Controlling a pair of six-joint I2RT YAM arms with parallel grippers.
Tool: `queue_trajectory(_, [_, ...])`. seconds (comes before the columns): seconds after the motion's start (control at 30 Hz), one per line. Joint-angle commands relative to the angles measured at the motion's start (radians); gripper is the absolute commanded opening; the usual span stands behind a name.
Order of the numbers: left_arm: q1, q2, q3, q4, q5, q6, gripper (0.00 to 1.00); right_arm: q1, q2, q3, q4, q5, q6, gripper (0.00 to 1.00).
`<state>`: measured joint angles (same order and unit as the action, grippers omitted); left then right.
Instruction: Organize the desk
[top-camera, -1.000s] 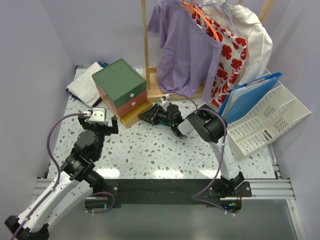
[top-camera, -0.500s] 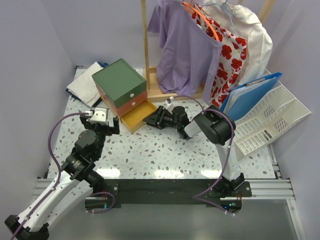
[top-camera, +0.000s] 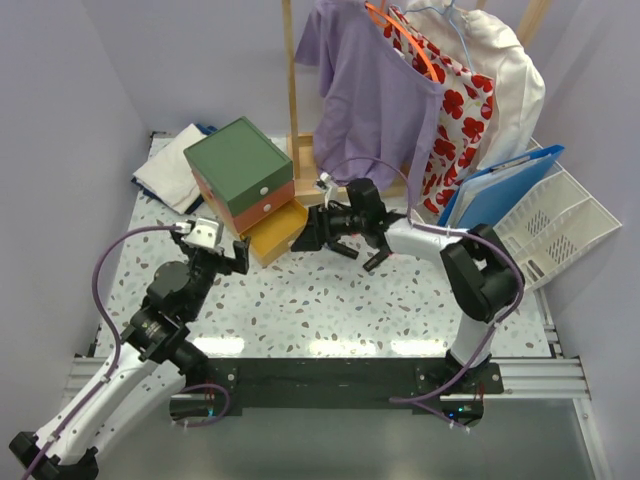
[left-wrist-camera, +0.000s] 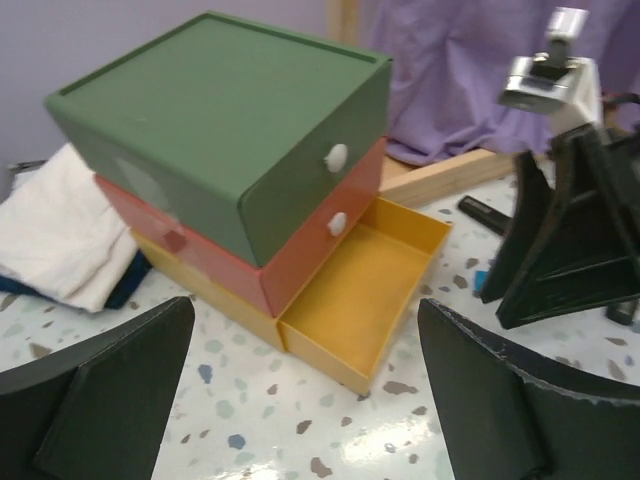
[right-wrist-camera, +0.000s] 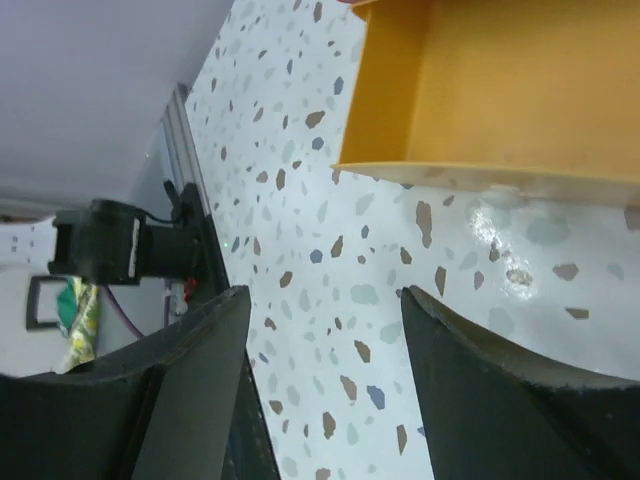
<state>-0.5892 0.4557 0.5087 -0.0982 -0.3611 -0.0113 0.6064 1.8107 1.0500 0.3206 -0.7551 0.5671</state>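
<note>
The left hand was wide open, the right hand was partly open, and both held nothing. The left hand (left-wrist-camera: 305, 310) hung well above the tabletop (top-camera: 330, 300). The right hand (right-wrist-camera: 325, 300) hung across from it, on the other side of the yellow drawer.

The tabletop ran under and around both hands. It looked hard, flat, smooth and shiny, so small things would likely slide on it. It looked far too big and heavy to lift. I think the hands should take hold of the things lying on it instead.

Just in front of both hands was one yellow drawer (left-wrist-camera: 360, 290). It was pulled out and empty. It looked like light, stiff plastic. A push on its front wall would likely slide it shut.

It belonged to one drawer box (left-wrist-camera: 230, 130) with three drawers: green, red and yellow. I counted three white knobs (left-wrist-camera: 337, 155).

Past the box, left of the left hand, lay one folded white cloth (left-wrist-camera: 60, 230), soft and floppy.

Beyond the right hand stood one wooden rack (top-camera: 292, 90) with three hanging clothes. To its right sat one white file tray (top-camera: 540, 240) holding a blue folder (top-camera: 500, 195).
</note>
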Motion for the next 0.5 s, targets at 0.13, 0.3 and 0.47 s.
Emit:
queue_trajectory(0.13, [0.006, 0.109, 0.086, -0.024, 0.355, -0.16, 1.0, -0.007, -0.124, 0.428, -1.215, 0.2, -1.153, 0.61])
queue_trajectory(0.3, [0.008, 0.225, 0.139, -0.074, 0.445, -0.35, 0.99, -0.016, -0.322, 0.294, -1.037, 0.486, -1.148, 0.75])
queue_trajectory(0.47, [0.0, 0.302, 0.111, -0.003, 0.519, -0.579, 0.93, -0.161, -0.354, 0.294, -1.031, 0.393, -1.044, 0.99])
